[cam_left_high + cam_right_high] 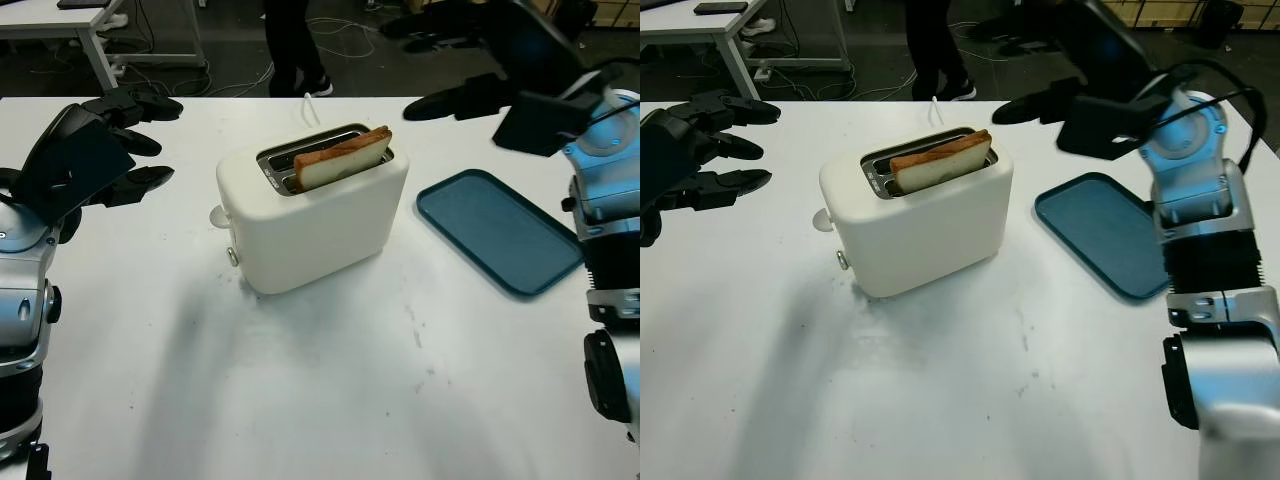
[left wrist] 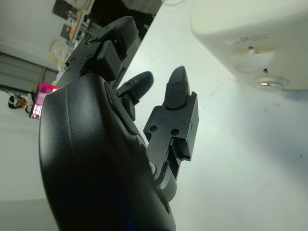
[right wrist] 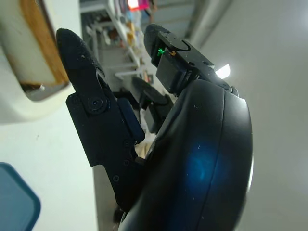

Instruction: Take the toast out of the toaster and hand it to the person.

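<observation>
I judge the toast [image 1: 340,160] light and crumbly; pinch its raised edge. Right hand [image 1: 1040,103], holding nothing, hovers at the toaster's [image 1: 310,215] two o'clock.

Faint embossed lettering is seen on the toaster [image 2: 250,43] end wall above its lever; it cannot be read surely.

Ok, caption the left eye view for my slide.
Toast slice standing in the cream toaster, both open black hands flanking, blue tray beside.
</observation>
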